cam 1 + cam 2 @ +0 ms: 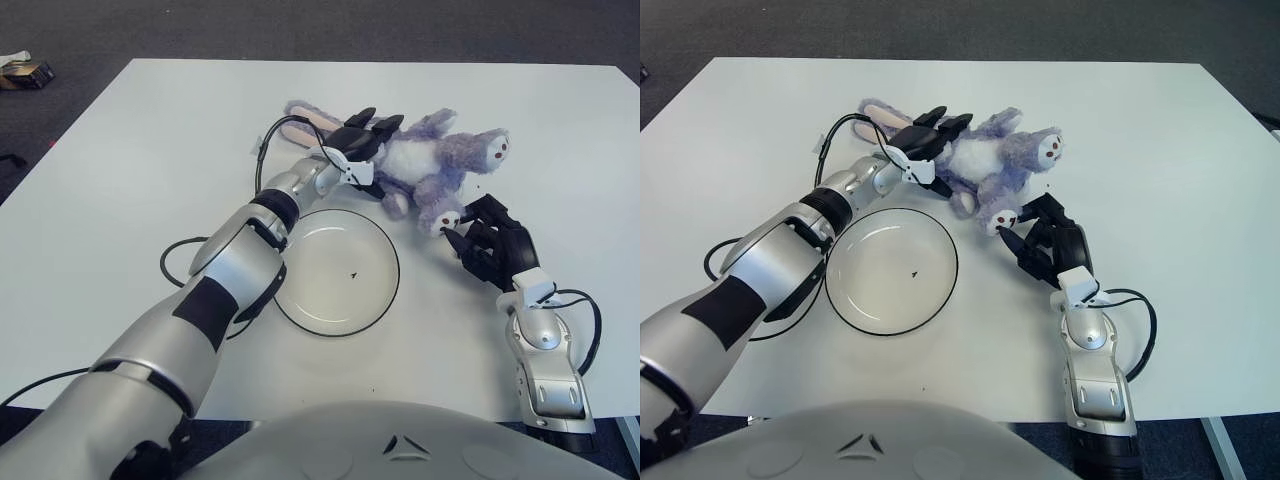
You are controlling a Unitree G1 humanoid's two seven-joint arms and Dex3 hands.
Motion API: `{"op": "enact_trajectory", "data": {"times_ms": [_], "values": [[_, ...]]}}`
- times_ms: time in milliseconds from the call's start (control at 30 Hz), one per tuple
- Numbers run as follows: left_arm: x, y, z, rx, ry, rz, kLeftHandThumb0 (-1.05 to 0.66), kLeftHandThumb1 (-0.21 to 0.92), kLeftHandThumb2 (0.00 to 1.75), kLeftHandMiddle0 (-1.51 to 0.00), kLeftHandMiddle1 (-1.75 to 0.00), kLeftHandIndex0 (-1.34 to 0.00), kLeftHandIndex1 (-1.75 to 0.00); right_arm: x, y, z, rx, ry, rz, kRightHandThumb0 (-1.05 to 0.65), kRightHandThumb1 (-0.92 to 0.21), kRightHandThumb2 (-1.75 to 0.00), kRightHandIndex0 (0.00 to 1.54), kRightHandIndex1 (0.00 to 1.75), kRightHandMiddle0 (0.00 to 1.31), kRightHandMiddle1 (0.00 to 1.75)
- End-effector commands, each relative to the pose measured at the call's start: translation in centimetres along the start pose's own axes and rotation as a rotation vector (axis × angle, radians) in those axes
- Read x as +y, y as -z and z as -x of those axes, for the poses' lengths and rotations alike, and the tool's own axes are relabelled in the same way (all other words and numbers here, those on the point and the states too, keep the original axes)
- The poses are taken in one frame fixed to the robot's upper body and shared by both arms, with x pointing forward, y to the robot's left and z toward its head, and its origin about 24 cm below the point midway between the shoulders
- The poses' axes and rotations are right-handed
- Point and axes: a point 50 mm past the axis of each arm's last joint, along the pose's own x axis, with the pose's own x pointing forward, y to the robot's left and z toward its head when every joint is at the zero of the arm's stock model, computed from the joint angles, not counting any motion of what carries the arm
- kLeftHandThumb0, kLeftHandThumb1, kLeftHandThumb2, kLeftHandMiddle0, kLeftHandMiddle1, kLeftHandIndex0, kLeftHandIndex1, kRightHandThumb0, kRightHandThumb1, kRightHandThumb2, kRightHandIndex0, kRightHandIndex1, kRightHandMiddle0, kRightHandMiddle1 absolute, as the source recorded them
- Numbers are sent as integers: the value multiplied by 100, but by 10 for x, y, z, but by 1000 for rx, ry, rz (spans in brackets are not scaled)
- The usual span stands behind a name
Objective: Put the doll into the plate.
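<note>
A purple and white plush doll [440, 165] lies on its back on the white table, just beyond the white plate [330, 295] with a dark rim. My left hand [362, 140] reaches across over the plate's far left edge and is open at the doll's body, its fingers over the chest and long ears. The doll's head points left, and its feet lie toward the right. My right hand [470, 240] shows to the right of the plate, its loosely bent fingers holding nothing, just below the doll's foot.
A black cable [180, 265] loops off my left forearm onto the table left of the plate. Another cable [592, 325] curls beside my right wrist. A small dark object [25, 70] lies on the floor past the table's far left corner.
</note>
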Motion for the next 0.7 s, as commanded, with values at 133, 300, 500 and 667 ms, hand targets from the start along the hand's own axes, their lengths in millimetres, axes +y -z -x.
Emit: {"op": "enact_trajectory", "data": {"times_ms": [133, 300, 500, 667], "values": [[-17, 0, 4, -21, 46, -246, -47, 72, 1, -31, -5, -44, -13, 1, 7, 4, 43, -10, 1, -36, -92, -29, 74, 175, 45, 150], [-22, -2, 7, -78, -4, -439, -46, 72, 0, -30, -4, -43, -13, 1, 8, 4, 43, -13, -2, -36, -92, -29, 73, 175, 44, 150], [-24, -1, 9, -83, -17, -459, -46, 72, 0, -32, -3, -42, -12, 2, 8, 4, 43, -14, -2, -36, -92, -29, 73, 175, 44, 150], [-27, 1, 12, -83, -27, -474, -45, 73, 0, -42, -10, -44, -11, 2, 8, 5, 38, -25, -1, -36, -92, -29, 73, 175, 44, 150]]}}
